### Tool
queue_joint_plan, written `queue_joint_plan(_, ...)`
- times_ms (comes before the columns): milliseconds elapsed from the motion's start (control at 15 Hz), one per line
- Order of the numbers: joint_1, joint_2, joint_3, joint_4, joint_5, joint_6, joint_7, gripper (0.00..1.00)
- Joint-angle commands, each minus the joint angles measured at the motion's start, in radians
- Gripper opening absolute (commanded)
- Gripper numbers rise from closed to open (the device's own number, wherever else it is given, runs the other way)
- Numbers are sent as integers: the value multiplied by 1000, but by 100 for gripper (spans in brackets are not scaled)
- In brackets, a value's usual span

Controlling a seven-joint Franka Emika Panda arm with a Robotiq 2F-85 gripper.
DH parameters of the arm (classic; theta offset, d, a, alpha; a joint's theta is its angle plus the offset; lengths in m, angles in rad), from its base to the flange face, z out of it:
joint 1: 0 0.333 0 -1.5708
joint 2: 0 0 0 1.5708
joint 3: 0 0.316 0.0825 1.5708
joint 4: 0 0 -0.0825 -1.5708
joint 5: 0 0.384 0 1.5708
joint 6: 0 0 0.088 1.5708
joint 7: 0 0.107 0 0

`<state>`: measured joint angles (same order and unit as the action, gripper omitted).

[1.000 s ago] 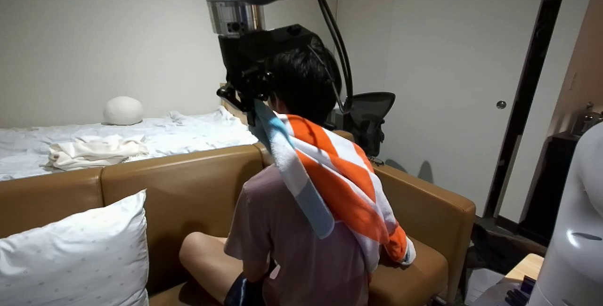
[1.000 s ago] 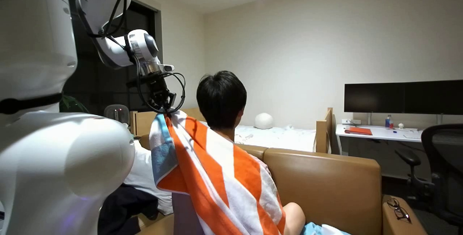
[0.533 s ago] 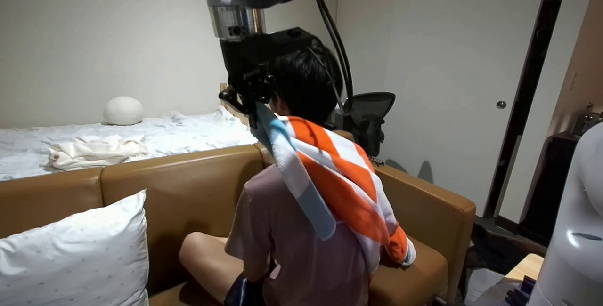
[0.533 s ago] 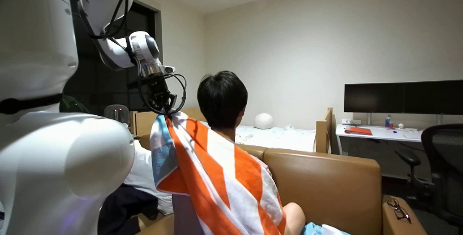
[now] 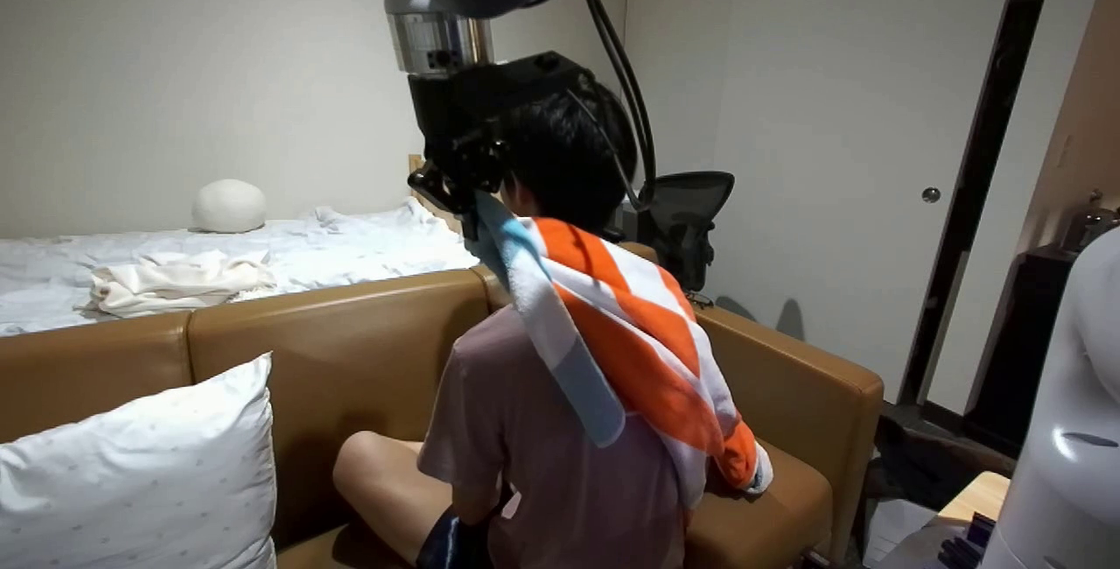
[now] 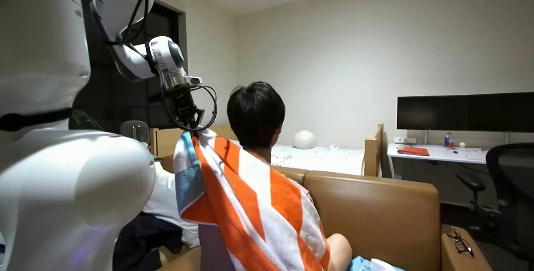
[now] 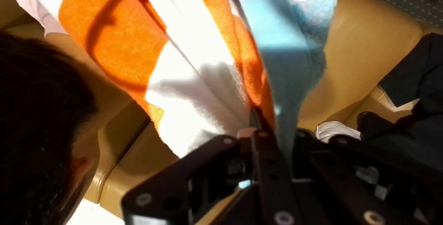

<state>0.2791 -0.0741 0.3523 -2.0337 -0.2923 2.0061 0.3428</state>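
Since a second ago, the end effector (image 6: 194,130) has come down a tiny bit, clamped tight on a pinch of the striped towel (image 6: 254,204), and the top of the towel has gone down with it. The towel looks soft and fuzzy, with fat orange and white stripes and a blue end, and it lies over the back and one shoulder of a person (image 5: 525,411) with short black hair. The person sits on a smooth, shiny brown couch (image 6: 375,217), and a puffy white pillow (image 5: 149,464) with tiny marks stands near.
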Motion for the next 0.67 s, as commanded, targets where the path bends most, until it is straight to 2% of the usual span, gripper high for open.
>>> queue_joint_plan(0,10,-7,-10,-7,22,38,-73,2)
queue_joint_plan(600,7,-8,-18,-33,-2,148,-79,2)
